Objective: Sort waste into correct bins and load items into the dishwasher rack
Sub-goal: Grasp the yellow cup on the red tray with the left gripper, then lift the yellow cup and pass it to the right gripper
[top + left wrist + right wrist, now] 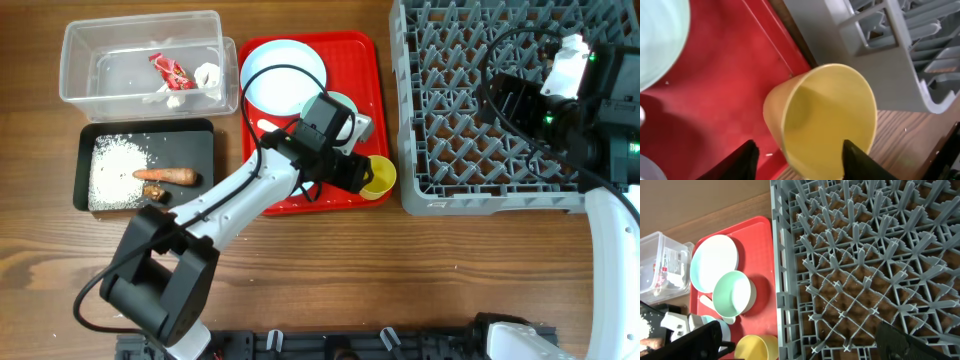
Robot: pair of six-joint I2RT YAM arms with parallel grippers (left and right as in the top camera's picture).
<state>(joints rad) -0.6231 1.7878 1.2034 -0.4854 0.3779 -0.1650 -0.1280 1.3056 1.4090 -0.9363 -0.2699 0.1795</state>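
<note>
A small yellow cup (pixel 378 178) (pixel 827 120) stands at the red tray's near right corner. My left gripper (pixel 800 162) straddles its wall, half open. Its left finger stands a little way off the cup wall and its right finger lies over the rim. My right gripper (pixel 802 342) hangs wide open above the grey dishwasher rack (pixel 480 195), holding nothing. On the red tray lie a pale blue plate (pixel 285 75), a bowl (pixel 732 294) and a white spoon (pixel 268 127). The clear tub (pixel 140 30) holds the wrapper (pixel 172 70) and tissue (pixel 208 76). Rice (pixel 118 165) and a carrot piece (pixel 165 175) lie in the black tray (pixel 200 150).
The red tray (pixel 365 50) sits between the bins and the rack, its right edge close to the rack's left wall (pixel 785 280). My left arm crosses the tray's near half and hides part of the bowl. A second bowl (pixel 715 324) peeks out beneath it.
</note>
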